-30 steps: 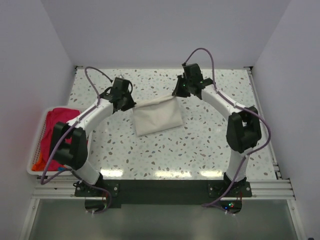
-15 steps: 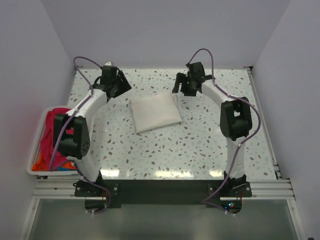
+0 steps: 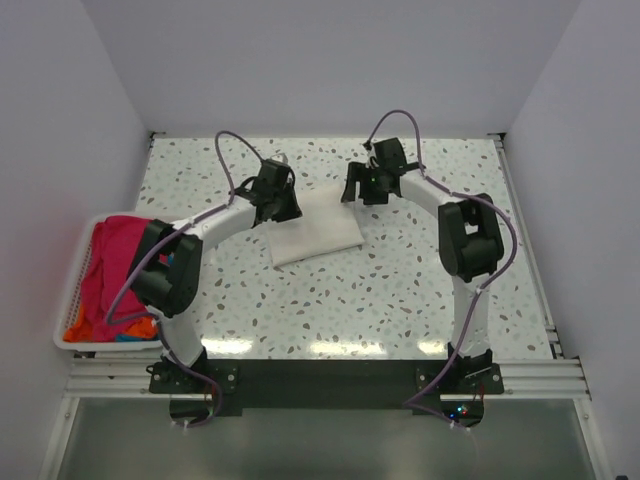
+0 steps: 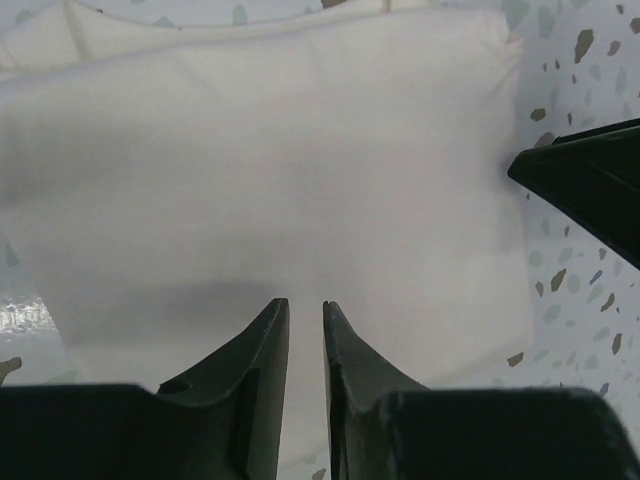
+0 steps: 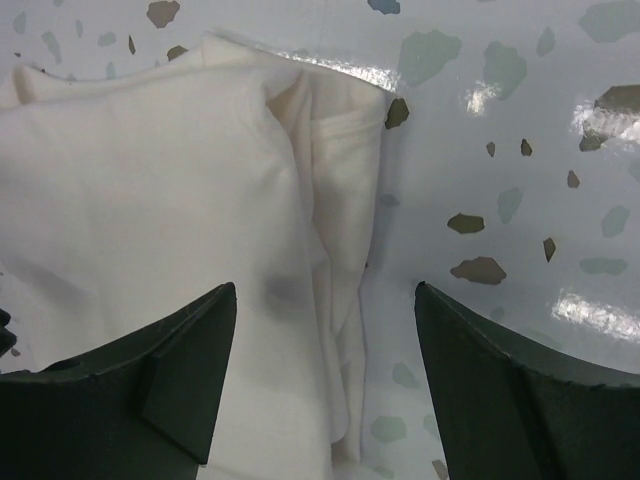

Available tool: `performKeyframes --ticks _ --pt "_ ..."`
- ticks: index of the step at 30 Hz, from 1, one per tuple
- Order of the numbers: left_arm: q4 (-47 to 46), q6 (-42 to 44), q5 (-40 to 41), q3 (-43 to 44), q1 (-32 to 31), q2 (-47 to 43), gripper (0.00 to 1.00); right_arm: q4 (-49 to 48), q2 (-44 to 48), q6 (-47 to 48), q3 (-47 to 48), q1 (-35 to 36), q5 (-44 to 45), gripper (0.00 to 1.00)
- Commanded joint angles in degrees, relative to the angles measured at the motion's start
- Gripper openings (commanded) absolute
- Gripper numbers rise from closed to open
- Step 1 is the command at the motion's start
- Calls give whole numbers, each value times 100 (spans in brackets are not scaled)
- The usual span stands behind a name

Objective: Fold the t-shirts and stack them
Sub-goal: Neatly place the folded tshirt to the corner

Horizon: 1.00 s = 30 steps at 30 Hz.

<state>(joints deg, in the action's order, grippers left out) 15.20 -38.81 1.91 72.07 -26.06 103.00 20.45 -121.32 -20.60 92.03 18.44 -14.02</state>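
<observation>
Cream folded cotton t-shirt (image 3: 318, 232) lies flat near the middle of the speckled white terrazzo worktop (image 3: 420, 290), long axis roughly left-right with a slight tilt. We have both arms at its far edge. Left fingers (image 3: 284, 206) sit over the shirt, in from the far-left corner, pinched almost together with nothing between them. Right fingers (image 3: 360, 192) are spread wide astride the layered right-hand edge, gripping nothing. From both, the shirt body lies toward the bases. Fold looks done to us, and the right arm is better set for a pickup. White plastic basket (image 3: 72, 300) of red and orange clothes sits well off to the left.
</observation>
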Motion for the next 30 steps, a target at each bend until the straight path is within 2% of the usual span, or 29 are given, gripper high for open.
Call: performKeyframes --ticks 1,6,9,13,14,16,17,23,26,30 --pt "-263 -13 2 -70 -74 229 25 -287 -313 267 359 55 -268 74" --pt "-351 -48 -147 -79 -83 484 25 -164 -594 399 509 230 -136 73" --pt "-290 -22 -147 17 -83 519 25 -33 -665 452 623 318 75 67" --pt "9 13 28 289 -83 423 30 134 -718 434 693 380 399 42" --pt "70 40 133 342 -83 379 32 196 -718 434 711 380 470 30" --pt "298 92 248 518 -83 221 34 372 -735 434 746 380 724 15" --pt "360 110 292 579 -74 168 35 424 -735 443 772 380 812 2" --pt "703 251 301 642 -83 -596 35 768 -639 881 1063 213 2191 0" --pt "809 338 266 396 -83 -1070 35 934 -647 1400 1387 38 2543 0" --pt "958 453 213 -25 -83 -1650 35 1260 -972 1646 2002 -611 2861 0"
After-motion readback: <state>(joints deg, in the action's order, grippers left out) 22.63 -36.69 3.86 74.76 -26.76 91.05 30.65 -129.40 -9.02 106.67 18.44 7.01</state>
